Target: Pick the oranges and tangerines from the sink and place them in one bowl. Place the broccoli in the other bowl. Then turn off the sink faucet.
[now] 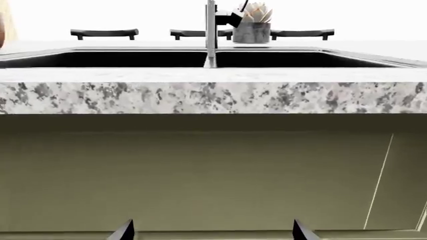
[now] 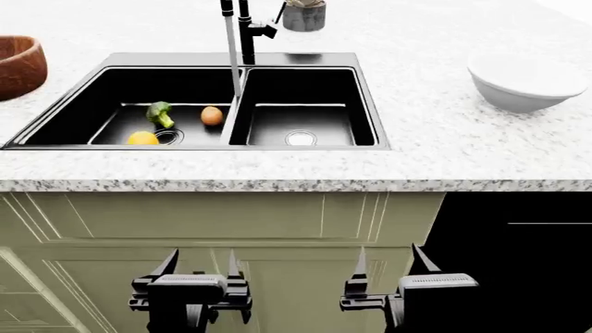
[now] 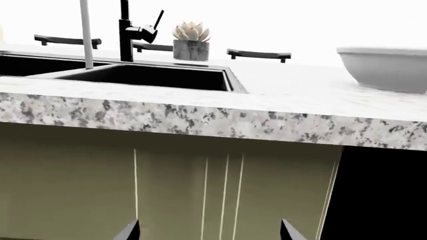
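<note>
Black sink (image 2: pixel 370 104) is sitting upper centre of head view | broccoli (image 2: pixel 160 113), lemon (image 2: pixel 143 139), egg (image 2: pixel 212 116) are lying in its left basin | wooden bowl (image 2: pixel 19 66) is standing far upper left, white bowl (image 2: pixel 527 83) upper right | faucet (image 2: pixel 246 31) is pouring water | left gripper (image 2: pixel 198 267) and right gripper (image 2: pixel 387 262) are hanging low, jaws spread, holding nothing

No text, label or number is readable anywhere.

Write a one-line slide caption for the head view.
Both open grippers, left and right, wait below the counter; broccoli and a lemon and an egg sit in the sink.
</note>
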